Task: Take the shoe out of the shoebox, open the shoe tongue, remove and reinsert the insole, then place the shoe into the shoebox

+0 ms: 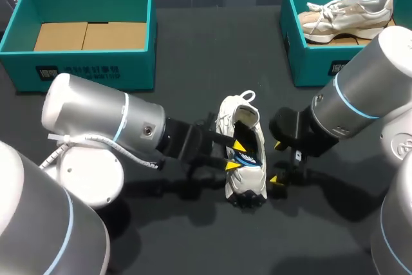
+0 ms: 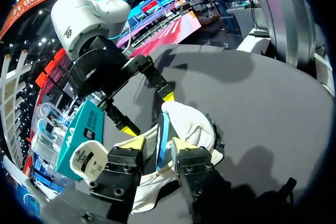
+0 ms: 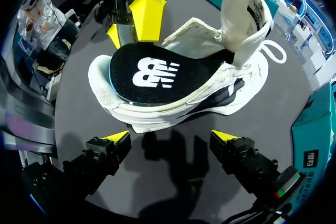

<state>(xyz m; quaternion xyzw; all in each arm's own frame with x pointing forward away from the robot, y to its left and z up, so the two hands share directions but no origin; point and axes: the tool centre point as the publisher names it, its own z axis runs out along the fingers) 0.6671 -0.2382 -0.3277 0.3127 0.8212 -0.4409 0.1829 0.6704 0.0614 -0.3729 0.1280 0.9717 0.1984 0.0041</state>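
Note:
A white shoe (image 1: 246, 117) lies on its sole in the middle of the dark table, its tongue (image 3: 244, 14) pulled up and back. The black insole (image 3: 152, 74) with a blue rim lies in the shoe's opening, one end raised over the collar. My left gripper (image 1: 235, 156) reaches in from the left, its yellow tips either side of the insole's blue edge (image 2: 161, 140), a small gap showing on each side, so it is open. My right gripper (image 3: 171, 138) stands wide open just beside the shoe (image 3: 210, 93) on the right, holding nothing.
A teal shoebox (image 1: 87, 69) with cardboard inside stands at the back left. A second teal box (image 1: 309, 62) at the back right holds another pale shoe (image 1: 347, 14). Bare dark table lies in front of the shoe.

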